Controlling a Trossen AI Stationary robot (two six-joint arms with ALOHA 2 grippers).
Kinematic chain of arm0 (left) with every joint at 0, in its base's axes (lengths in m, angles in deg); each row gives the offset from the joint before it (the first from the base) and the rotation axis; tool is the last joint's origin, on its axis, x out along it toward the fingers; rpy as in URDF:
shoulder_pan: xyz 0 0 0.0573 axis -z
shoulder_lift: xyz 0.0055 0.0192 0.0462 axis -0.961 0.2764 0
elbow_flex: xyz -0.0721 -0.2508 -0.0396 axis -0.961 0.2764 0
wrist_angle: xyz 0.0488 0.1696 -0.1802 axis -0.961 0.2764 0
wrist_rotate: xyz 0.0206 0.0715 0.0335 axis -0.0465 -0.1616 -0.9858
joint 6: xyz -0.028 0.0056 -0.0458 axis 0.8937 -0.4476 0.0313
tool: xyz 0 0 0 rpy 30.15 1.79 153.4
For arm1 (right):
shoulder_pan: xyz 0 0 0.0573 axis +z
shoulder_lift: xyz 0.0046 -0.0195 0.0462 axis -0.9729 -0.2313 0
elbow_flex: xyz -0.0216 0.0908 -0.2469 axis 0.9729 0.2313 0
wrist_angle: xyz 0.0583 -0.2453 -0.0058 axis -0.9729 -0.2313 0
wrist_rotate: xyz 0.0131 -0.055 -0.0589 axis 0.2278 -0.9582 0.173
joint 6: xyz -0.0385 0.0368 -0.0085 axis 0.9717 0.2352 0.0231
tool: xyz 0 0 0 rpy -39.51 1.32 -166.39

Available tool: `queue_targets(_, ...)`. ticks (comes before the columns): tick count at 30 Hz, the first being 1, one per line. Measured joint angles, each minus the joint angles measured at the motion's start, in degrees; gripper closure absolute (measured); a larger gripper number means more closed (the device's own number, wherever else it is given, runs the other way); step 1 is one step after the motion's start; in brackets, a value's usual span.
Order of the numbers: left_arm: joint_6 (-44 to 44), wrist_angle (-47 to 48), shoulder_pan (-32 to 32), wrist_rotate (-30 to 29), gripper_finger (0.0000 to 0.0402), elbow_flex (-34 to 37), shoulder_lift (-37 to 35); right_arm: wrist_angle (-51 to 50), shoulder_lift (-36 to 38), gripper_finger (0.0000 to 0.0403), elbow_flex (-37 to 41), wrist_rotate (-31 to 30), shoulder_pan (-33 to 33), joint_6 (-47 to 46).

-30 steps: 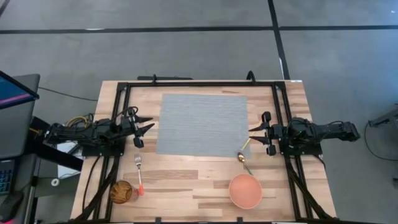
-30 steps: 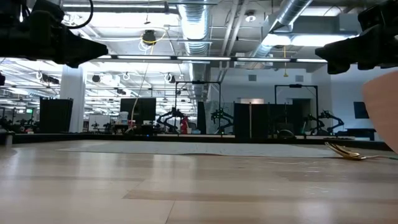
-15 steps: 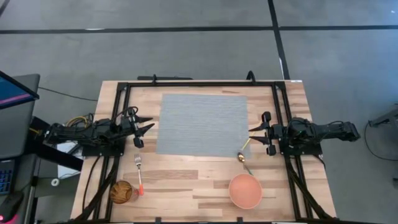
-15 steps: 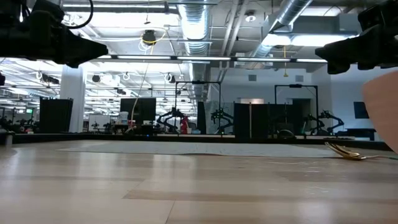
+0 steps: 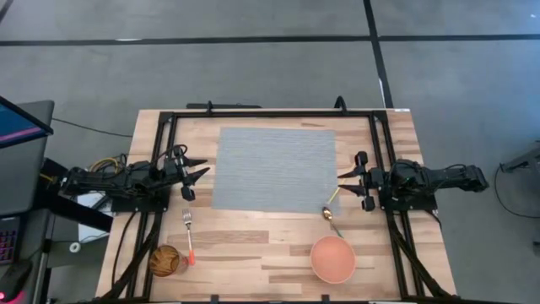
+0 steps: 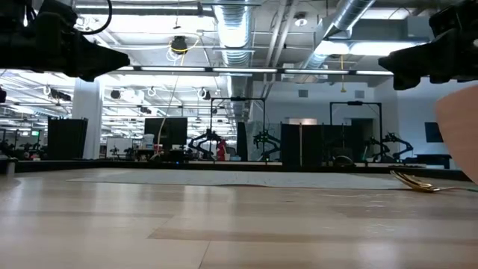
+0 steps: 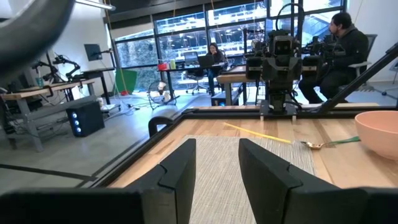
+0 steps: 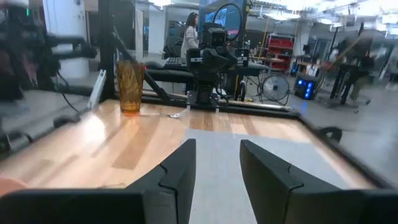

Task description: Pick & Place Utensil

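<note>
A fork with an orange handle lies flat on the wood near the table's left side, beside an amber glass. A gold spoon with a green handle and a thin yellow stick lie by the grey placemat's right near corner; the left wrist view shows the spoon too. A salmon bowl stands near the front edge. My left gripper hovers open at the placemat's left edge. Opposite it, my right gripper hovers open at the right edge.
A black frame runs around the tabletop along the far and side edges. The amber glass shows in the right wrist view. People sit at desks in the room beyond the table. A monitor stands off the table's left side.
</note>
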Motion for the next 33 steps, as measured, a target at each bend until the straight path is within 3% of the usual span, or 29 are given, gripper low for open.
queue_targets(4,2.61,0.00,0.02,0.02,0.0278,0.00,0.00,4.50,0.04,0.0284,0.00,-0.04,0.34,-15.77)
queue_targets(7,7.83,-0.49,0.02,0.02,0.0278,0.00,0.00,6.81,0.06,0.0284,0.00,-0.04,0.34,-18.06)
queue_targets(14,7.50,-1.97,0.02,0.00,0.0278,0.00,0.00,7.06,0.04,0.0284,-0.02,-1.99,0.19,-10.18)
queue_targets(18,9.01,-2.77,0.02,-0.30,0.0279,0.00,0.00,7.63,0.02,0.0284,-0.02,-7.01,0.19,-3.19)
queue_targets(22,10.70,-7.10,0.00,0.21,0.0285,0.00,0.02,15.78,0.02,0.0284,-0.02,-12.07,-0.40,0.07)
queue_targets(27,10.70,-14.57,0.03,10.73,0.0298,-1.36,0.40,28.15,-1.42,0.0284,-0.07,0.45,-0.72,1.27)
queue_targets(30,9.91,-14.95,0.02,11.00,0.0308,-5.28,3.03,36.99,-5.24,0.0284,-1.02,3.53,0.23,1.97)
queue_targets(33,5.73,-14.71,0.01,11.03,0.0319,-9.80,9.25,37.99,-11.53,0.0284,-5.84,6.21,1.84,5.01)
